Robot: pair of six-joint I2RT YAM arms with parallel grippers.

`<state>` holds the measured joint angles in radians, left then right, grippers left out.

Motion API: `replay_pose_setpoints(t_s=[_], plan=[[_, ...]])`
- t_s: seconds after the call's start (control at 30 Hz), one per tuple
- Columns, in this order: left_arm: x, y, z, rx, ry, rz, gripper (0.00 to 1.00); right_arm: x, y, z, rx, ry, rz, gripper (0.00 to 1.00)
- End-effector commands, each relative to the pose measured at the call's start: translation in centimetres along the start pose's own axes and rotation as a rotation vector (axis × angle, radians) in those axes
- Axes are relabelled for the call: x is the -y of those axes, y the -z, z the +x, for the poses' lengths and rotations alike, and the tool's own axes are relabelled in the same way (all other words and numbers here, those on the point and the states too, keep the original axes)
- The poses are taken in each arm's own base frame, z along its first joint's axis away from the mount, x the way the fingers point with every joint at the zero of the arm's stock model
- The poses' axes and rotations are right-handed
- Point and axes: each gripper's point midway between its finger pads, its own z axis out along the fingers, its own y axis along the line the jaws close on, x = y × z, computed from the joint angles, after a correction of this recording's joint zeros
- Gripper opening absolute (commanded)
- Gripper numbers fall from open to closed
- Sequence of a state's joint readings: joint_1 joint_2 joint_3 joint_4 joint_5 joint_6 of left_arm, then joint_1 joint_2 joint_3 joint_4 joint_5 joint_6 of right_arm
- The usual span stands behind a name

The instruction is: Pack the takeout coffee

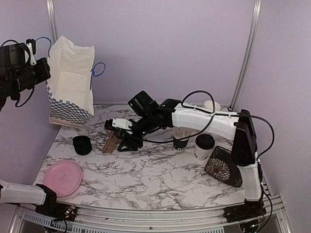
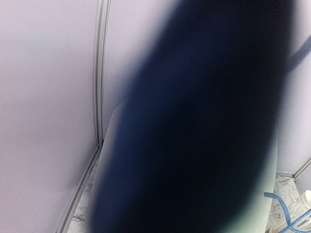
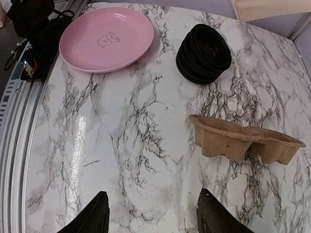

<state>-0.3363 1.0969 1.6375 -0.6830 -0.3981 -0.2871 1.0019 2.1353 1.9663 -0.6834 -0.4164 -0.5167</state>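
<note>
Two arms share the tabletop; at far left the left arm is raised beside a white paper bag, close to its blue handle, and its jaws are closed, though its wrist view is a dark blur; below lie a pink plate and a stack of black rings; next comes the brown pulp carrier, empty on the tabletop near the rings' right side; the right arm reaches across toward it, jaws spread and holding nothing, hovering near the carrier without touching it; further right a lidded white cup stands upright, well apart from the carrier, with a dark patterned object just beside it. I judge the carrier light, fairly stiff yet crushable, rough enough not to slip; a pinch on its outer rim looks soundest; the cup may carry liquid weight, its paper wall soft and its lid perhaps loose, so take it round the mid-body, gently, and keep it upright.
</note>
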Motion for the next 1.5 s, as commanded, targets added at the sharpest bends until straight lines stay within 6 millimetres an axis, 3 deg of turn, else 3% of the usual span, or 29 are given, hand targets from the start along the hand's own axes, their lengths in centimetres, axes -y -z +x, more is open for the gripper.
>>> replay_pose_setpoints(t_s=[0.0,0.27,0.37,0.53,0.93,1.17,1.47], plan=[[-1.4,2.3,-2.7,0.101,0.013,-0.033,0.0,3.1,-2.0,-3.9,0.135,-0.101,0.045,0.59],[-1.9,3.7,-2.0,0.107,0.031,-0.015,0.0,7.8,-6.8,-5.8,0.232,-0.184,0.147,0.56],[-1.8,3.6,-1.2,0.089,0.036,0.001,0.0,9.7,-7.7,-5.1,0.228,-0.184,0.236,0.53],[-1.4,3.0,0.3,0.053,0.046,0.022,0.0,10.7,-8.8,-2.6,0.15,-0.171,0.304,0.52],[-1.0,2.3,1.2,0.028,0.037,0.04,0.0,8.7,-6.7,2.7,-0.053,-0.211,0.291,0.51],[-0.9,2.1,1.7,0.02,0.036,0.046,0.0,7.5,-5.5,2.5,-0.068,-0.168,0.245,0.54],[-0.6,1.8,2.5,-0.002,0.032,0.065,0.0,5.6,-7.8,3.7,-0.092,-0.078,0.115,0.58]])
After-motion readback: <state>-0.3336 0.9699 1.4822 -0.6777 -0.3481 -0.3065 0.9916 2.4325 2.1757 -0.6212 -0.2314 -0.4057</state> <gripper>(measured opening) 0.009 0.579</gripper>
